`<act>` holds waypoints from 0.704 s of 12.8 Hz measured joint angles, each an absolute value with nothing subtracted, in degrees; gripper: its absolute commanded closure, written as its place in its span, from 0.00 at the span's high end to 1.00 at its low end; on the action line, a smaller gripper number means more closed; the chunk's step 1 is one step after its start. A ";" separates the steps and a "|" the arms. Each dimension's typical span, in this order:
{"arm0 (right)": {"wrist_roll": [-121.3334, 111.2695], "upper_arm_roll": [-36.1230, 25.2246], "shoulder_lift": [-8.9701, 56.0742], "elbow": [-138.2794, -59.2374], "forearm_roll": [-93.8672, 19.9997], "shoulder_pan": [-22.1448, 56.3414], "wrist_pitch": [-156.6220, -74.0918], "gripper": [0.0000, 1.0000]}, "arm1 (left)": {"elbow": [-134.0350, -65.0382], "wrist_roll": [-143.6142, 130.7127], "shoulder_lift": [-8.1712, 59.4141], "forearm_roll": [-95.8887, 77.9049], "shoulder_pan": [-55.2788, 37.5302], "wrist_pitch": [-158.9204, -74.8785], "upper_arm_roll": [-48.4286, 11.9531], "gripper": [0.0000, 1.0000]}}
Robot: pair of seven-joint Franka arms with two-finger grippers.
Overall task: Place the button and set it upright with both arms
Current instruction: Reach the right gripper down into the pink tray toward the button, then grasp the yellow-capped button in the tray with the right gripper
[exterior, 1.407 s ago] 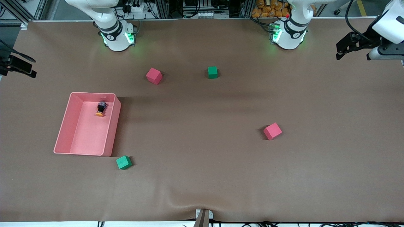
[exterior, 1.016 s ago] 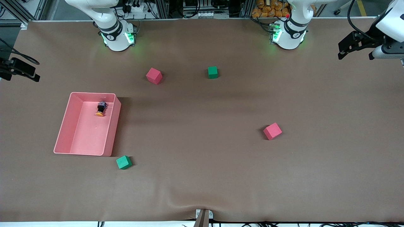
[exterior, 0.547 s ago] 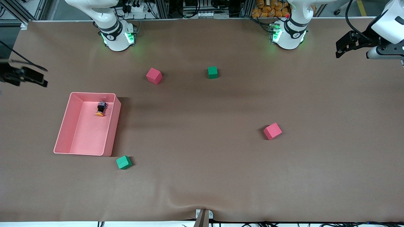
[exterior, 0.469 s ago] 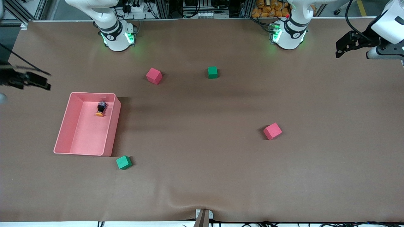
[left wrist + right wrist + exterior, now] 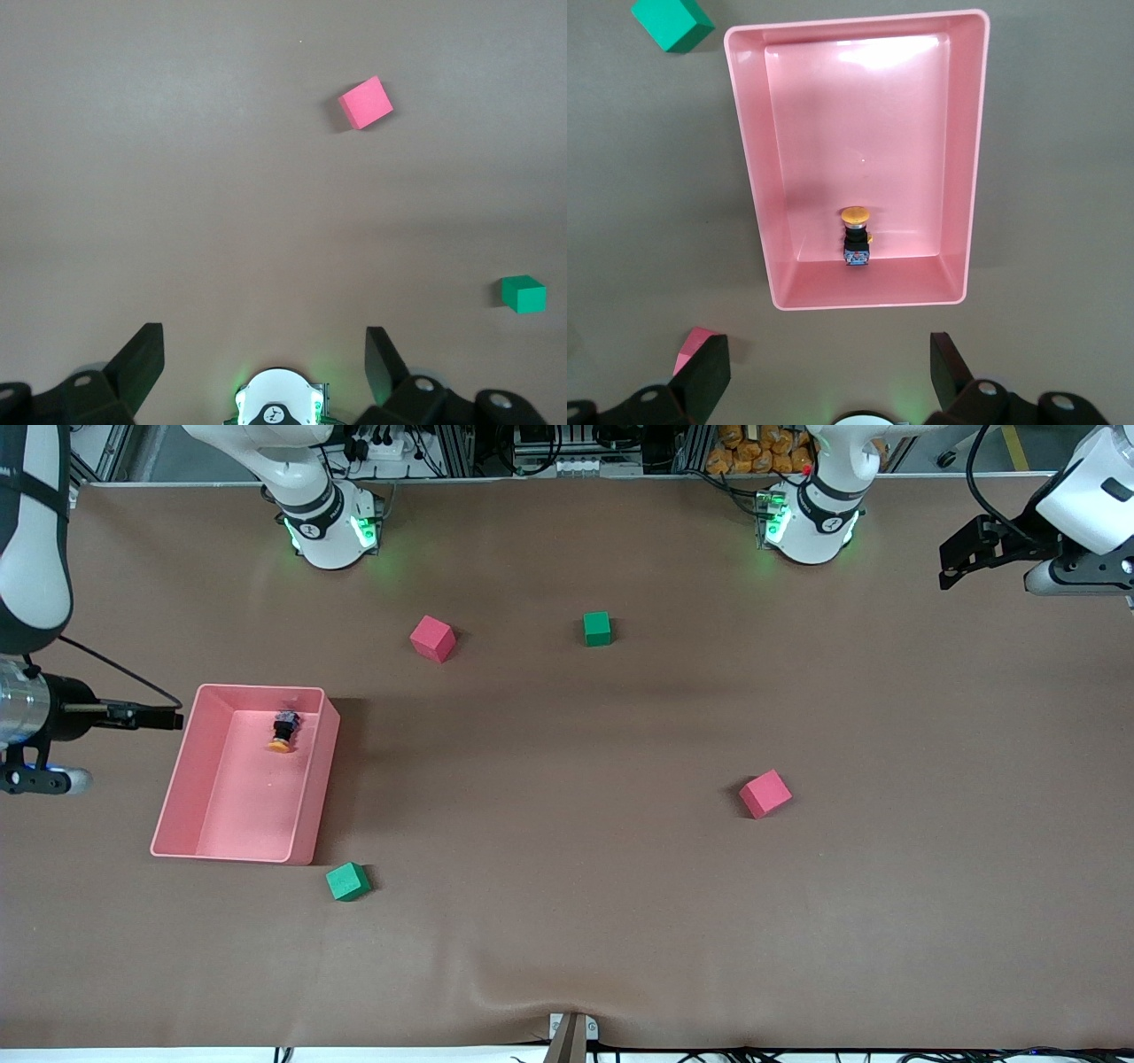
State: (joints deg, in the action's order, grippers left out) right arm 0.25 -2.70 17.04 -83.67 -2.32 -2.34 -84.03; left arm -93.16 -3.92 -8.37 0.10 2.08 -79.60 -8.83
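Note:
The button [image 5: 283, 732] lies on its side in the pink tray [image 5: 323, 779], near the tray's end toward the robots, with its orange cap toward the front camera. It also shows in the right wrist view [image 5: 855, 235], inside the tray [image 5: 755, 177]. My right gripper [image 5: 164, 717] is open and empty, high up, beside the tray at the right arm's end of the table; its own view [image 5: 828, 363] looks down on the tray. My left gripper [image 5: 952, 571] is open and empty, high over the left arm's end of the table, and waits [image 5: 261, 354].
A pink cube [image 5: 433, 638] and a green cube [image 5: 597, 628] lie near the bases. Another pink cube [image 5: 765, 794] lies mid-table toward the left arm's end. Another green cube [image 5: 347, 881] sits by the tray's corner nearest the front camera.
My right gripper has swung in from the table's edge toward the tray and come more into view. The left gripper has barely shifted. The button and cubes have not moved.

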 measured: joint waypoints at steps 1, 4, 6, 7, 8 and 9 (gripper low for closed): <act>0.32 -2.61 16.99 -84.73 -2.32 -1.84 -85.22 1.00 | -93.17 -3.92 -8.37 0.10 2.08 -79.60 -8.83 1.00; 0.51 -2.89 16.42 -92.54 -2.32 -2.71 -92.71 1.00 | -93.44 -3.92 -8.37 0.10 2.08 -79.59 -8.86 1.00; 0.42 -3.11 16.27 -100.98 -2.37 -5.35 -100.80 1.00 | -93.54 -3.92 -8.36 0.10 2.07 -79.59 -8.88 1.00; 0.27 -3.17 16.21 -105.68 -2.45 -6.50 -105.68 1.00 | -93.57 -3.92 -8.36 0.10 2.07 -79.59 -8.88 1.00; 0.18 -3.19 16.17 -110.68 -2.52 -6.99 -111.62 1.00 | -93.60 -3.92 -8.33 0.10 2.07 -79.60 -8.88 1.00; 0.16 -3.05 16.17 -115.90 -2.57 -6.90 -118.53 1.00 | -93.63 -3.92 -8.29 0.10 2.07 -79.60 -8.88 1.00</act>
State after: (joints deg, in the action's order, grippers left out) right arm 0.16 -3.05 16.17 -115.90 -2.57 -6.90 -118.53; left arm -93.63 -3.92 -8.29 0.10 2.07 -79.60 -8.88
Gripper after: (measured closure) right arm 0.000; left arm 0.000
